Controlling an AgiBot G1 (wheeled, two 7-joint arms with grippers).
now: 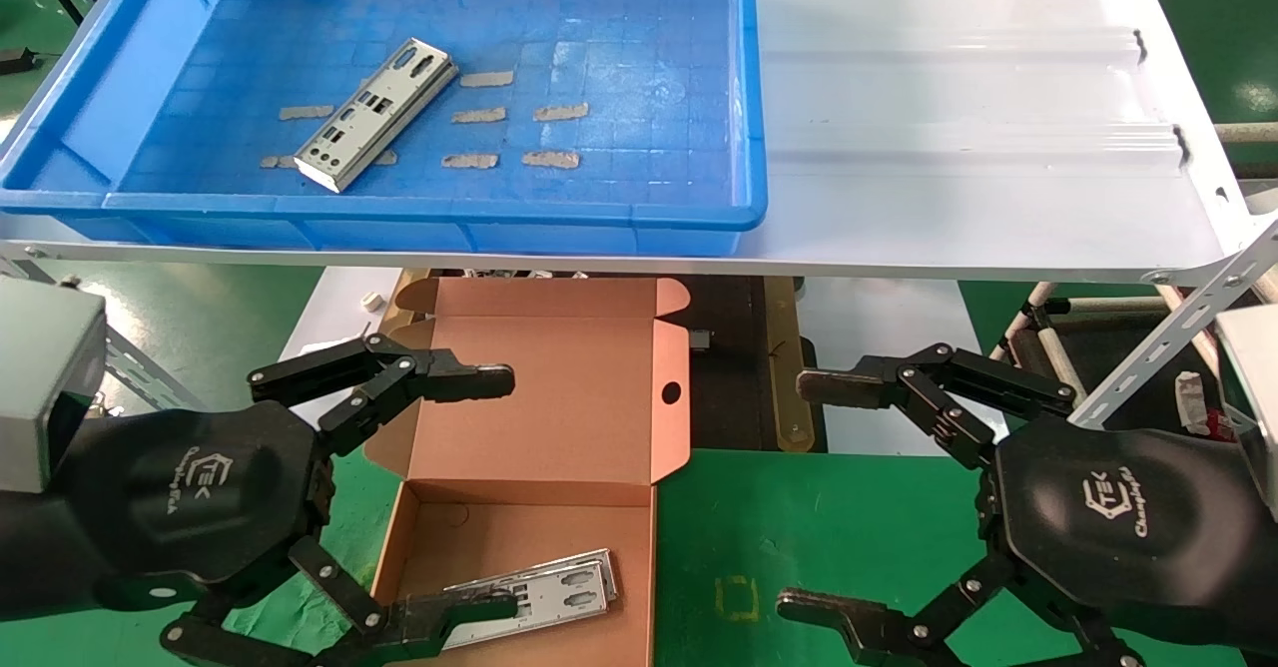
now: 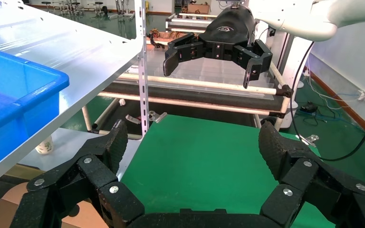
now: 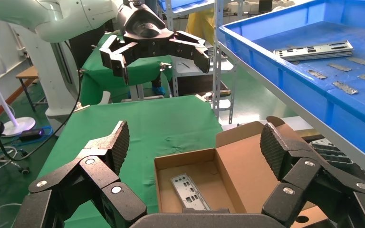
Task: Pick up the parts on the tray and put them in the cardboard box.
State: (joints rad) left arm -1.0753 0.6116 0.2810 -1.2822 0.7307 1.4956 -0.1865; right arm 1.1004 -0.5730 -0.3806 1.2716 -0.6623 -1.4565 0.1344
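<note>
A stack of silver punched plates [image 1: 376, 114] lies slantwise in the blue tray [image 1: 399, 210] on the white shelf; it also shows in the right wrist view [image 3: 313, 50]. Two overlapping plates lie inside the open cardboard box [image 1: 539, 417], also seen in the right wrist view [image 3: 188, 191]. My left gripper [image 1: 499, 492] is open and empty, hovering at the box's left side. My right gripper [image 1: 814, 497] is open and empty, over the green table to the right of the box.
Several small tan tape strips [image 1: 560, 111] lie on the tray floor. The white ribbed shelf [image 1: 958, 148] extends right of the tray, its front edge above the box lid. A green mat [image 1: 799, 527] covers the table; shelf braces [image 1: 1168, 337] stand at the right.
</note>
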